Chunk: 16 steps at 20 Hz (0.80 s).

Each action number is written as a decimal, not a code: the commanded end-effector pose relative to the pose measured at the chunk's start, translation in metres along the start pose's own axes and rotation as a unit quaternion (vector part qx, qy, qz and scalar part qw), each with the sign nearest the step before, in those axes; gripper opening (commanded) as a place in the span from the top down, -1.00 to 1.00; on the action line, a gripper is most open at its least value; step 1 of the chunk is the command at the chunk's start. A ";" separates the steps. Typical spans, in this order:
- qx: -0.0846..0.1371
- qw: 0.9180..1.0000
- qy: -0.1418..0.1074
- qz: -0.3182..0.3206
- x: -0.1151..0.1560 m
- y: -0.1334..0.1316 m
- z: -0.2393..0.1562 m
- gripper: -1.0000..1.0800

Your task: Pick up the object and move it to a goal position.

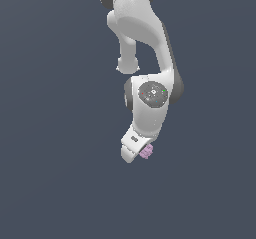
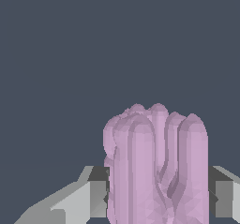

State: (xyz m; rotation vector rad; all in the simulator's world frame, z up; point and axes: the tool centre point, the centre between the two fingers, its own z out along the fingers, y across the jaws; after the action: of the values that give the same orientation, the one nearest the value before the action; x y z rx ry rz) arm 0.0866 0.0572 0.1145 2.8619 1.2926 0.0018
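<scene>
The object, a small pale pink-lilac block (image 1: 146, 151) with ridged sides, sits at the tip of my white gripper (image 1: 142, 154) in the exterior view, below the arm's wrist. In the wrist view the block (image 2: 157, 167) fills the space between my two grey fingers (image 2: 96, 192), which press on both of its sides. The gripper is shut on the block. The fingertips themselves are mostly hidden behind the hand in the exterior view.
The white arm (image 1: 145, 43) comes down from the top of the exterior view. Around it there is only a flat, plain dark blue-grey background (image 1: 50, 133). No goal marker shows.
</scene>
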 end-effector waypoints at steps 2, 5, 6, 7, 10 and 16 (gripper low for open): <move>-0.001 1.000 0.001 0.000 0.013 -0.013 -0.034 1.00; 0.000 1.000 0.000 -0.001 0.025 -0.025 -0.065 1.00; 0.000 1.000 0.000 -0.001 0.029 -0.029 -0.075 1.00; 0.000 1.000 0.000 -0.001 0.034 -0.032 -0.085 1.00; 0.000 1.000 0.000 -0.001 0.046 -0.044 -0.115 1.00; 0.000 1.000 0.000 -0.001 0.069 -0.064 -0.173 1.00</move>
State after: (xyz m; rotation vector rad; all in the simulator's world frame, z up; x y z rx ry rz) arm 0.0841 0.1439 0.2726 2.8611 1.2952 0.0030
